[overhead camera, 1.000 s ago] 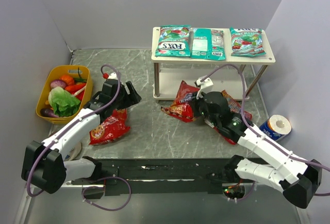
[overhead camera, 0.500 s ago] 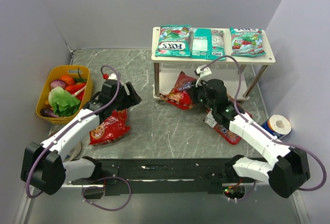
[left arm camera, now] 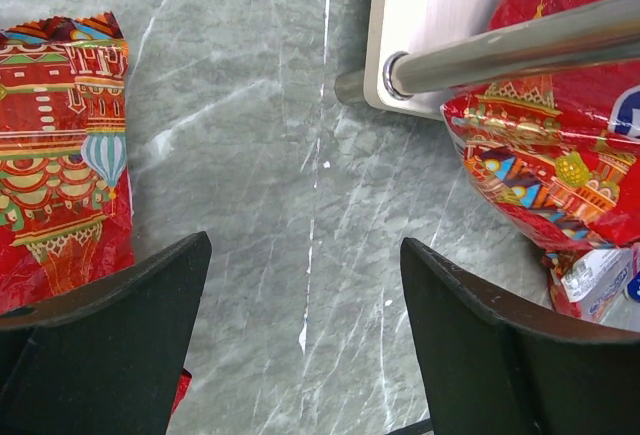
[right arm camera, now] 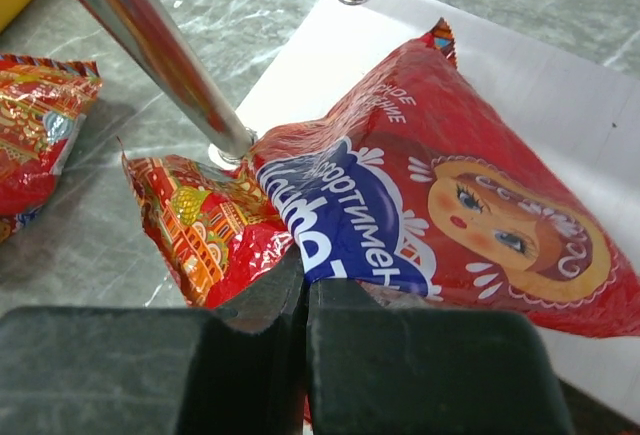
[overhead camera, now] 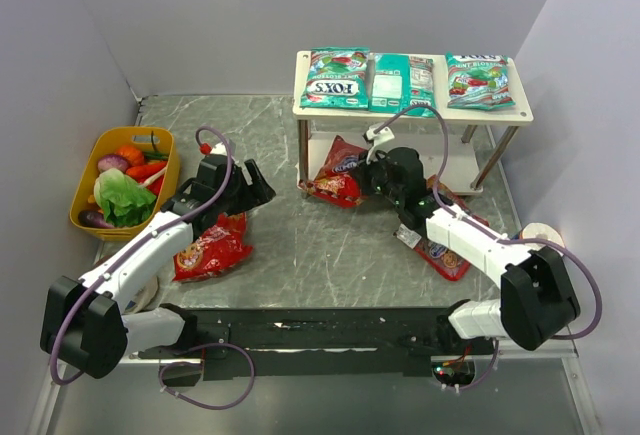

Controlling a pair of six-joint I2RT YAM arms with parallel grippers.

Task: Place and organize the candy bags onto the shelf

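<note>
1. Here, the shelf (overhead camera: 400, 115) stands at the back of the table (overhead camera: 290, 135). Three teal candy bags (overhead camera: 403, 83) lie flat side by side on its top board, filling it from left to right.
2. The right gripper (overhead camera: 368, 177) reaches in at the shelf's front left, its jaws clenched on the edge of a red candy bag (right arm camera: 450, 225).
3. This red candy bag rests tilted across the left front corner of the shelf's lower board. One end pokes past the front left leg (right arm camera: 150, 50) and out over the table.
4. A second red bag (overhead camera: 445, 253) lies flat on the table in front of the shelf's right half, under the right arm.
5. A third red bag (overhead camera: 212, 247) lies on the table well left of the shelf, beside the left arm.
6. The left gripper (overhead camera: 258, 183) hovers left of the shelf with its jaws released wide, grasping nothing. Bare table shows between its fingers.
7. A yellow tub (overhead camera: 82, 180) of toy vegetables sits far left of the shelf.
</note>
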